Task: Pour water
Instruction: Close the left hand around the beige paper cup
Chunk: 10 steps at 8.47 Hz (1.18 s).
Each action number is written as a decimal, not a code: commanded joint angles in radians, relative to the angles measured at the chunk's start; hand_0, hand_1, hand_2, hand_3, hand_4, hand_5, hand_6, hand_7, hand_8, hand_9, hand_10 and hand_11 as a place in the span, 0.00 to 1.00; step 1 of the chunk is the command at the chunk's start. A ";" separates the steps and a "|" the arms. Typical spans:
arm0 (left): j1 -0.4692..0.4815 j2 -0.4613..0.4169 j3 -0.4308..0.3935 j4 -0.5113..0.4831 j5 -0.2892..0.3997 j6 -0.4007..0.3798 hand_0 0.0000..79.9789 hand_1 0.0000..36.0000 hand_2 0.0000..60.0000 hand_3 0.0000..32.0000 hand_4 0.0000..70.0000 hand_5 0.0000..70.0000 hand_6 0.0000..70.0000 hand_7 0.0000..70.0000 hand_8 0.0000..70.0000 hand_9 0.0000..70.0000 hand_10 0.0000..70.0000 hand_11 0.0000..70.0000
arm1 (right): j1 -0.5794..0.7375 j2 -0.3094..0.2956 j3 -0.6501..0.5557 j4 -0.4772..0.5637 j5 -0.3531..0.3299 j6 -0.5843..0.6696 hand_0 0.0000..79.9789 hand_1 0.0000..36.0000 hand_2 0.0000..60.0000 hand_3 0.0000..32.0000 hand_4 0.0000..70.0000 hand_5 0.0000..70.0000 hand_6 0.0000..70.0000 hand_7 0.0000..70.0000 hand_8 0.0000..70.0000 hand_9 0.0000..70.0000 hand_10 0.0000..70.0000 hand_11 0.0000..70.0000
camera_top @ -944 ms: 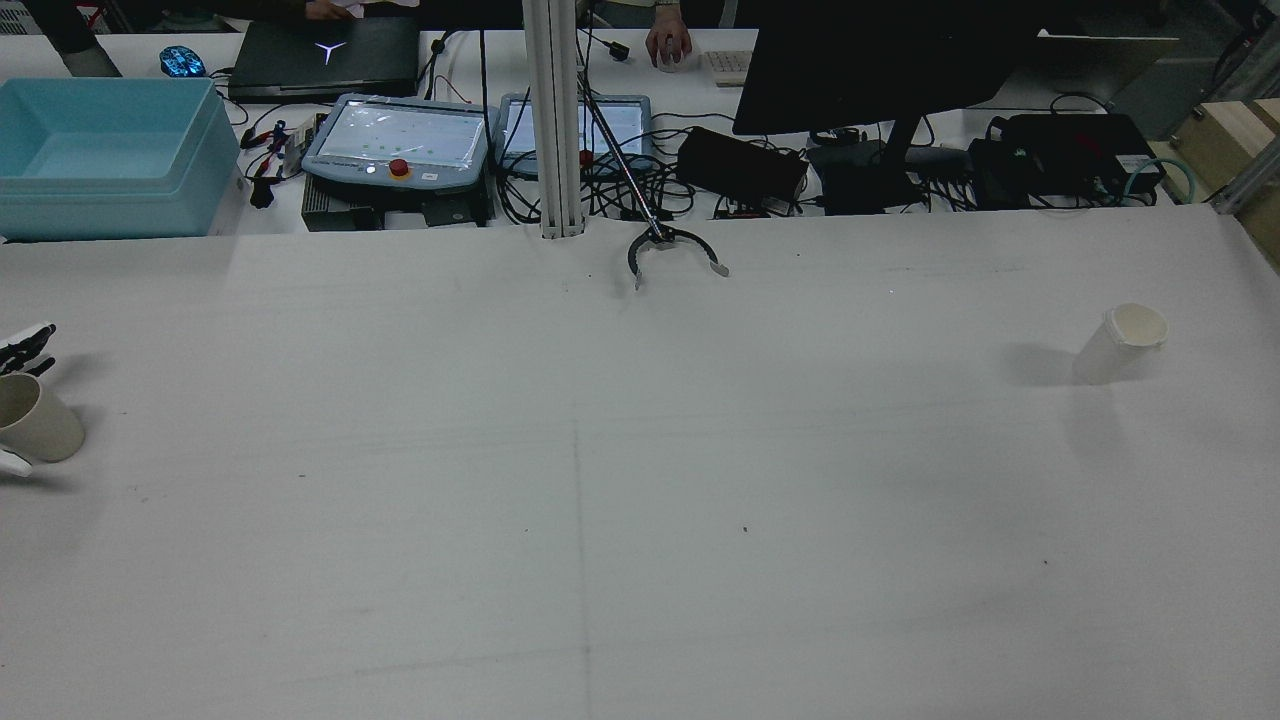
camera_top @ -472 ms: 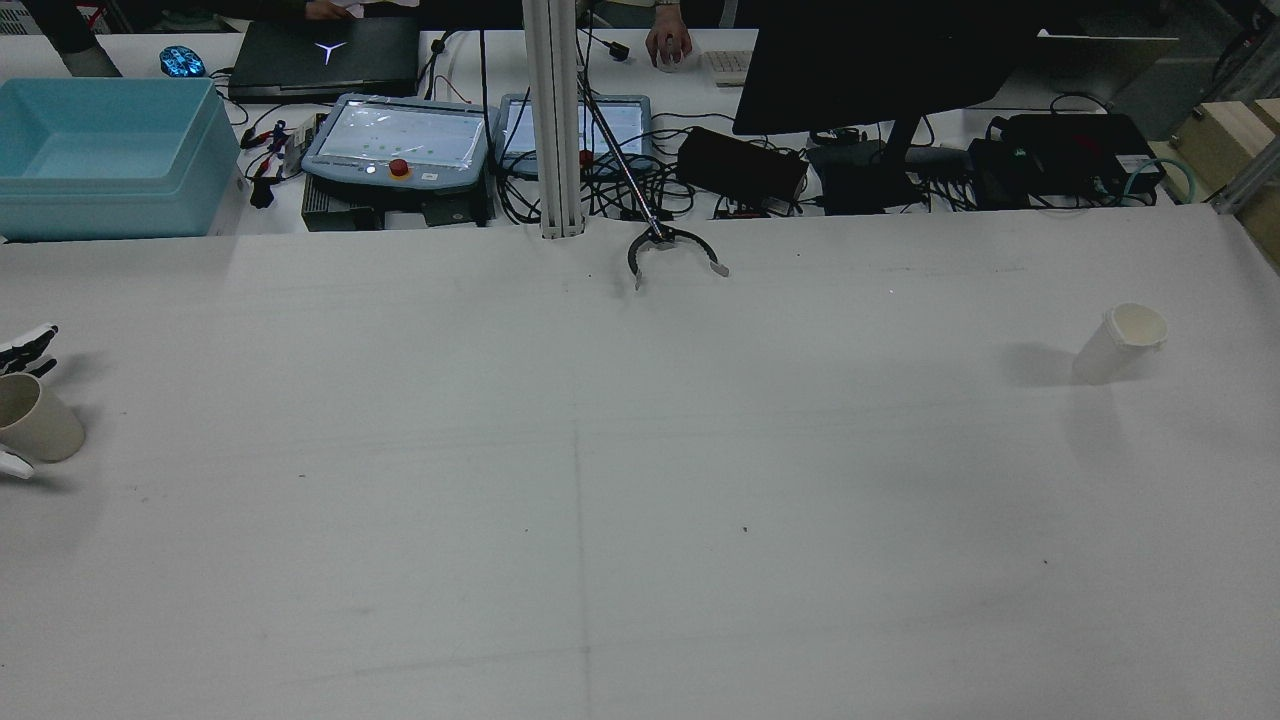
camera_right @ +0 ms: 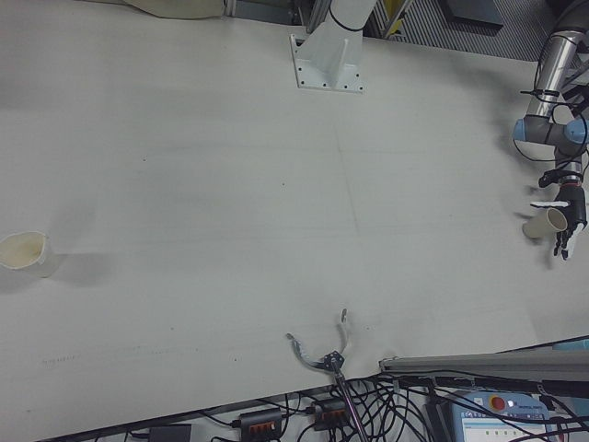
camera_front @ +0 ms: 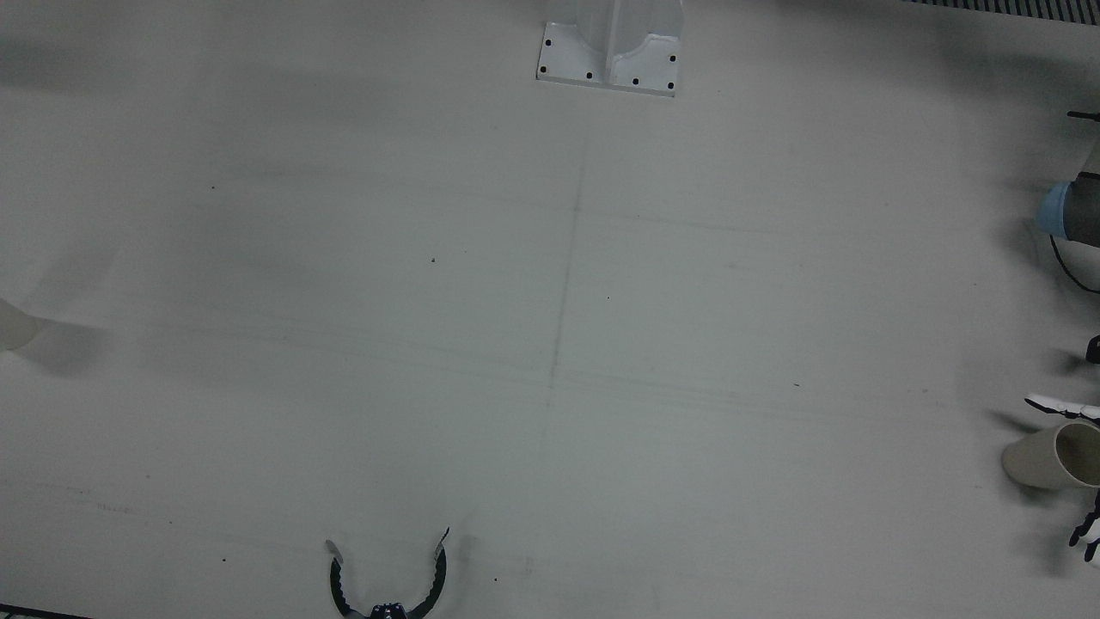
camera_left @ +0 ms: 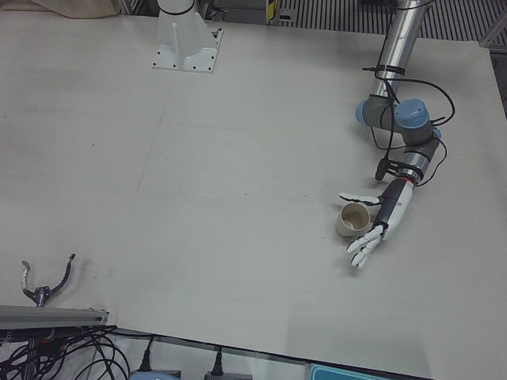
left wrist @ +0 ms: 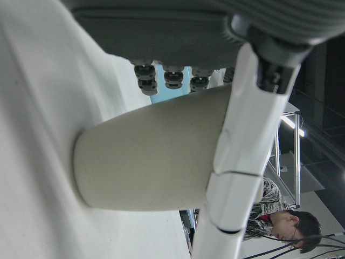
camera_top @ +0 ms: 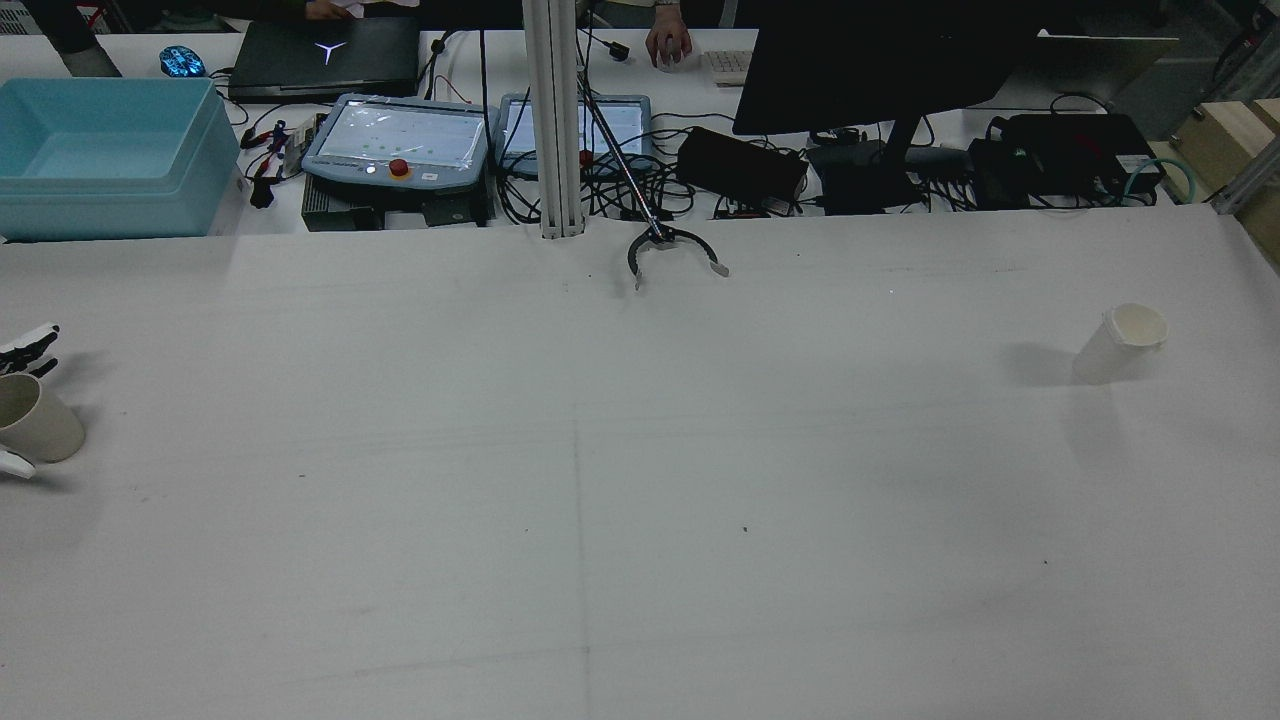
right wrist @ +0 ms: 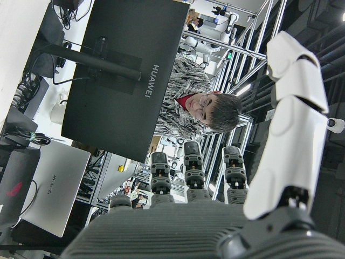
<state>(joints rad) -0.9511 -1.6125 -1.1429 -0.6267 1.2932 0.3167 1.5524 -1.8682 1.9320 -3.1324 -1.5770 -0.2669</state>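
A beige cup (camera_left: 350, 221) stands upright well in from the table's edges on my left side, also in the rear view (camera_top: 38, 420). My left hand (camera_left: 383, 222) is open around it, thumb on one side and fingers spread on the other. In the left hand view the cup (left wrist: 151, 156) fills the frame, with the thumb across its front; whether they touch is unclear. A white cup (camera_top: 1120, 343) stands alone far to the right, also in the right-front view (camera_right: 25, 253). My right hand (right wrist: 215, 183) shows only in its own view, open and holding nothing.
A black curved clamp (camera_top: 672, 250) lies at the table's far edge by a vertical post (camera_top: 555, 120). Behind it are a blue tub (camera_top: 100, 150), tablets, a monitor (camera_top: 880, 60) and cables. A pedestal (camera_front: 610, 52) is bolted at the robot's side.
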 commanded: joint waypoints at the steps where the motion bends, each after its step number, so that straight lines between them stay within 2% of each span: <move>1: 0.002 -0.006 0.002 0.010 -0.002 0.002 1.00 0.72 0.00 0.00 0.50 0.00 0.19 0.09 0.13 0.03 0.09 0.17 | -0.002 0.001 -0.002 0.000 0.000 0.002 0.65 0.56 0.32 0.00 0.23 0.12 0.29 0.25 0.20 0.24 0.00 0.00; 5: 0.037 -0.007 -0.004 0.018 -0.008 0.001 1.00 0.70 0.00 0.00 0.55 0.00 0.19 0.09 0.13 0.03 0.09 0.17 | -0.002 0.000 -0.002 0.000 0.000 0.000 0.65 0.56 0.32 0.00 0.23 0.12 0.29 0.24 0.21 0.24 0.00 0.00; 6: 0.037 -0.006 -0.009 0.021 -0.008 -0.001 1.00 0.72 0.00 0.00 0.59 0.07 0.19 0.09 0.13 0.03 0.09 0.17 | 0.000 0.000 -0.002 0.000 0.000 0.000 0.65 0.56 0.31 0.00 0.23 0.11 0.28 0.24 0.20 0.23 0.00 0.00; 7: 0.037 -0.006 -0.014 0.027 -0.008 -0.004 1.00 0.77 0.00 0.00 0.60 0.56 0.20 0.10 0.14 0.03 0.09 0.18 | 0.000 0.000 -0.002 0.000 0.000 0.000 0.65 0.56 0.30 0.00 0.21 0.11 0.28 0.23 0.20 0.23 0.00 0.00; 8: 0.037 -0.006 -0.015 0.032 -0.009 -0.005 1.00 0.82 0.00 0.00 0.58 1.00 0.20 0.11 0.14 0.04 0.10 0.19 | 0.000 0.000 -0.002 0.000 0.000 0.000 0.65 0.56 0.30 0.00 0.21 0.11 0.27 0.22 0.20 0.23 0.00 0.00; 10: 0.035 -0.006 -0.017 0.038 -0.009 -0.007 1.00 0.93 0.00 0.00 0.53 1.00 0.21 0.11 0.15 0.05 0.10 0.20 | 0.000 0.000 -0.002 0.000 0.000 0.000 0.65 0.56 0.30 0.00 0.20 0.11 0.27 0.21 0.20 0.23 0.00 0.00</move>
<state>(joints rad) -0.9144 -1.6185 -1.1567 -0.5960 1.2845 0.3118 1.5522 -1.8684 1.9297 -3.1324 -1.5774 -0.2669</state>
